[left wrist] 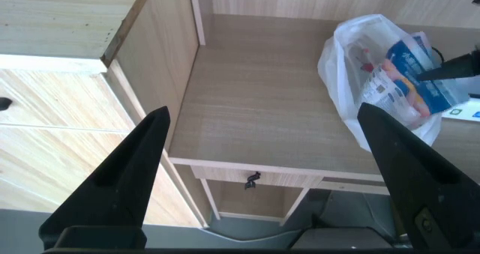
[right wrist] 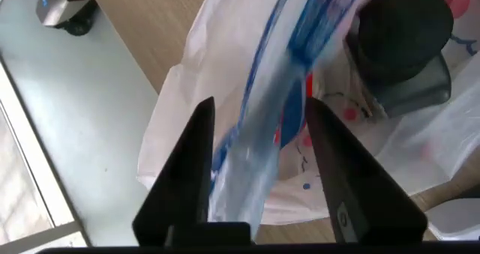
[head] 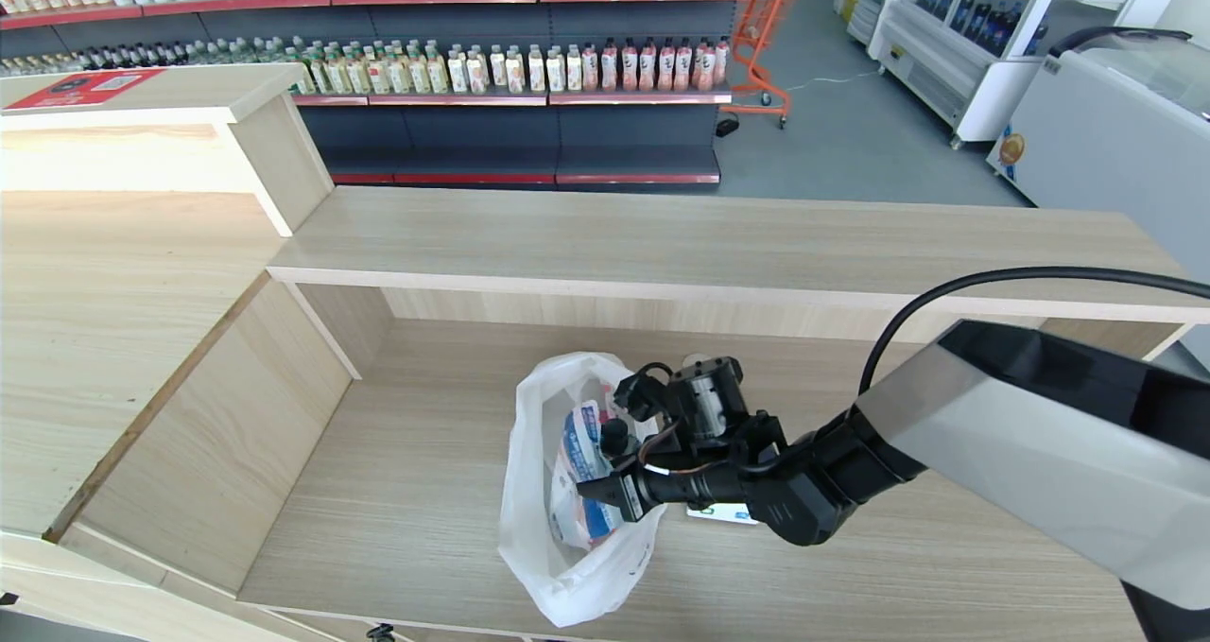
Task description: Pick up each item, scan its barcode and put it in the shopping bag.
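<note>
Over white shopping bag [head: 525, 529] on low counter [head: 378, 547] — R gripper [head: 591, 491] opening around blue-white packet [right wrist: 255, 156], prob. soft, light, crinkly — best held mid-body; L gripper [left wrist: 264, 110] agape, empty.

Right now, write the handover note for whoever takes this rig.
Right gripper: opening around a blue-and-white packet, in the mouth of the white plastic shopping bag on the lower counter.
Left gripper: open, empty, off the counter's front, left of the bag.
Done: other packaged goods show through the bag.
Left: finish releasing the packet. A flat white item lies beside the bag under the right arm; check whether it needs scanning.
</note>
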Robot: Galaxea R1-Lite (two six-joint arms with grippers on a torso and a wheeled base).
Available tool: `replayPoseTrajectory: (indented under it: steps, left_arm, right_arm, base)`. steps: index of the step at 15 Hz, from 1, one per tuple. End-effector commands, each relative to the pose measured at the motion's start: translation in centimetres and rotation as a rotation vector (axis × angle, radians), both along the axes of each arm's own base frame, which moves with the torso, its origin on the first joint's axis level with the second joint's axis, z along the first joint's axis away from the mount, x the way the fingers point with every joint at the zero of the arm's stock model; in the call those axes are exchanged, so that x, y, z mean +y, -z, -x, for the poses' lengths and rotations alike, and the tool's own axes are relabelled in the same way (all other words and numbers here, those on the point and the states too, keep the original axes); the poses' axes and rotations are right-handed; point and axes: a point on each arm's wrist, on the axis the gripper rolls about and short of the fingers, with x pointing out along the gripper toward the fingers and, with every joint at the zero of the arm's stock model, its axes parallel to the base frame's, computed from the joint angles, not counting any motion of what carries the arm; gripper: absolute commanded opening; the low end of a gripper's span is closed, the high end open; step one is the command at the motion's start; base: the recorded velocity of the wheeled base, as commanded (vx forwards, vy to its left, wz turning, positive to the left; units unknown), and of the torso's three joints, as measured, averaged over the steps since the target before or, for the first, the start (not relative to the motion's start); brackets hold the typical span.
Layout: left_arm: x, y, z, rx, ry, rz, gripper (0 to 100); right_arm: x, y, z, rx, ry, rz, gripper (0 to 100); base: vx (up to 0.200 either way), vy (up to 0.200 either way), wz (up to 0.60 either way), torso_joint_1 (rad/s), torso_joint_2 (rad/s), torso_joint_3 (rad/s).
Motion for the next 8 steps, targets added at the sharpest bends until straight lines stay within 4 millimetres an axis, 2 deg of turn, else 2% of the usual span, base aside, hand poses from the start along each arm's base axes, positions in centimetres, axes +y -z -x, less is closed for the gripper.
replayPoseTrajectory:
  steps: [1,2,5,6,8]
  left_arm:
    - [0.0,0.0,0.0,0.0,0.0,0.0,100]
    - [0.0,0.0,0.0,0.0,0.0,0.0,100]
    - [0.0,0.0,0.0,0.0,0.0,0.0,100]
    - [0.0,0.0,0.0,0.0,0.0,0.0,100]
    - [0.0,0.0,0.0,0.0,0.002,0.001,100]
  right_arm:
    - [0.4,-0.8,-0.4,-0.003,0.005,-0.037,100]
    - [0.5,-1.2,-0.6,-0.006,0.007,-0.051,100]
    - [0.0,-4.0,-0.2,0.014,0.046,-0.125,100]
    - [-1.2,-4.5,-0.1,0.021,0.068,-0.123,100]
    - [-5.2,-5.7,0.3,0.066,0.133,-0.137,100]
  base:
    - [0.0,0.0,0.0,0.0,0.0,0.0]
    - [0.0,0.0,0.0,0.0,0.0,0.0]
    - [0.0,0.0,0.0,0.0,0.0,0.0]
    - [0.0,0.0,0.0,0.0,0.0,0.0]
    - [0.0,0.0,0.0,0.0,0.0,0.0]
